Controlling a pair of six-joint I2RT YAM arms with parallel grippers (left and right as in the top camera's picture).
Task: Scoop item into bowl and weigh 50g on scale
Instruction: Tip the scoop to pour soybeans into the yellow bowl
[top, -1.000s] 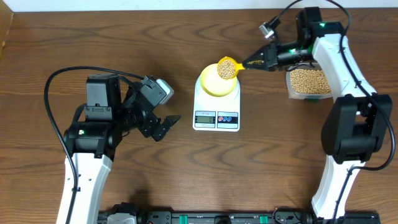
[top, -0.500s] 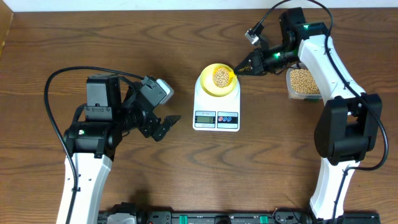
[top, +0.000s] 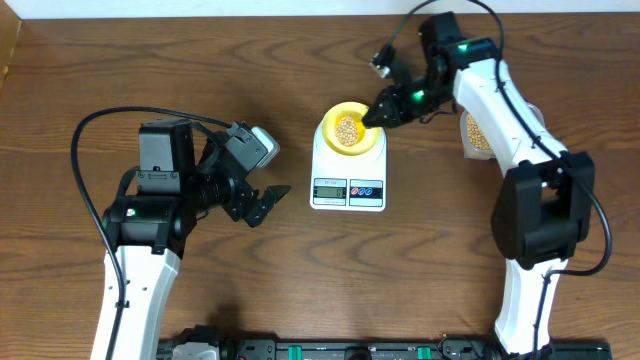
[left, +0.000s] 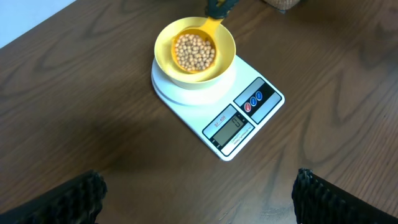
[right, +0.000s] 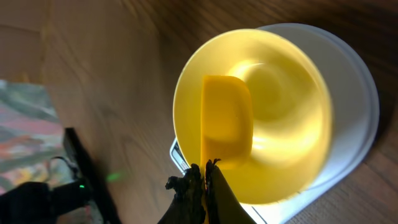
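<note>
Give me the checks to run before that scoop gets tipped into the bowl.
1. Grip: the right pincer is shut on the handle of the scoop: ok.
2. Position: the scoop sits inside the rim of the bowl: ok.
3. Load: the beans lie in the scoop, not yet tipped: ok.
4. Seating: the bowl rests on the platform of the scale: ok.
5. Reading: the display has digits too small to read: cannot tell.
6. Clearance: the left pincer is open and apart from the scale: ok.
</note>
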